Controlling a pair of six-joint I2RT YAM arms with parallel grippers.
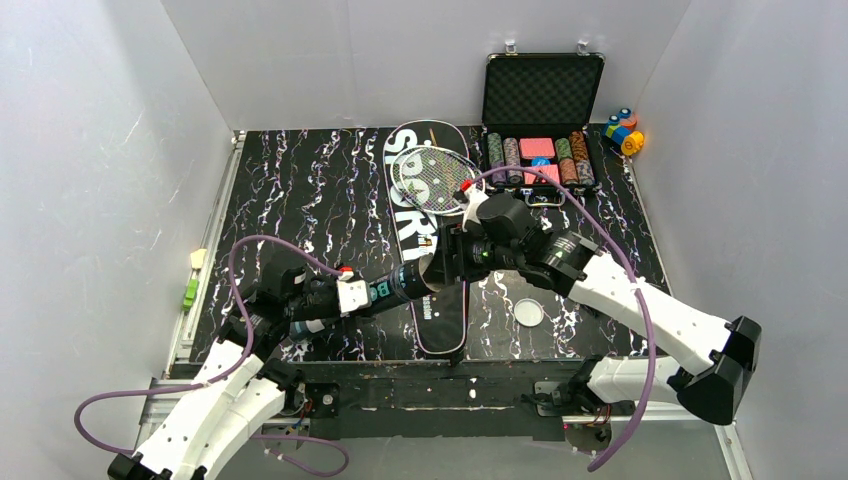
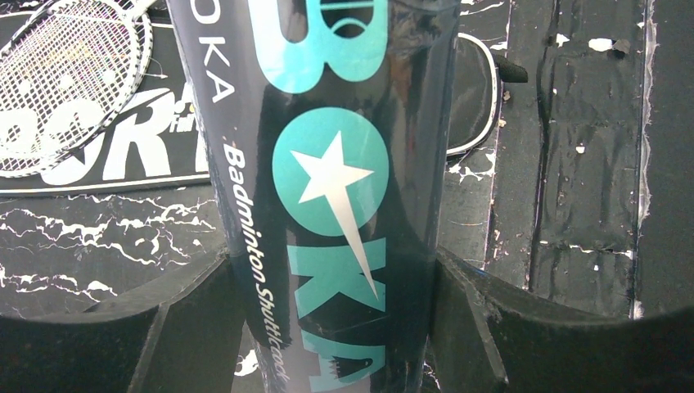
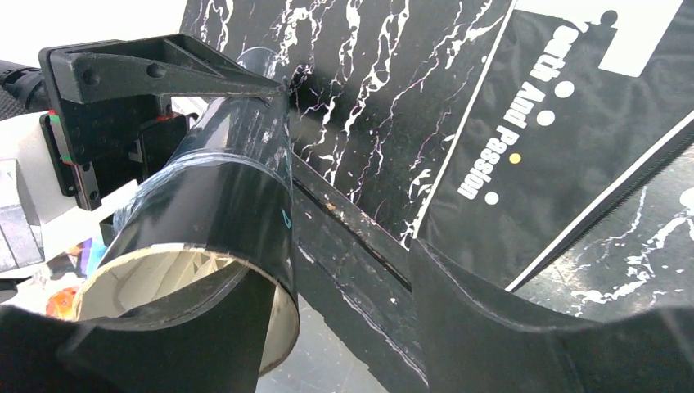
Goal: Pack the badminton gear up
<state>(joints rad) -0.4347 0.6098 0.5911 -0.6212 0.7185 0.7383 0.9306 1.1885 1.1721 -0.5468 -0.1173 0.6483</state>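
The left gripper (image 2: pixel 327 262) is clenched on the long black tube (image 2: pixel 327 188). The tube passes straight between its two fingers (image 2: pixel 188 327), and both press on its sides. It is held lying, above the table, and its open mouth points to the right gripper (image 3: pixel 335 270).

The fingers of the right gripper stand apart and nothing is between them. The mouth of the tube is just outside its left finger, which covers the lower rim; I cannot tell if they touch. White feathers of shuttlecocks (image 3: pixel 164 274) show inside the mouth.

Below the right gripper lies the "SPORT" bag (image 1: pixel 410 190), flat on the table. The rackets (image 1: pixel 440 175) rest on its far, wide end, beyond the fingers. The round lid (image 1: pixel 528 313) lies on the table, beside the right arm, apart from the tube.
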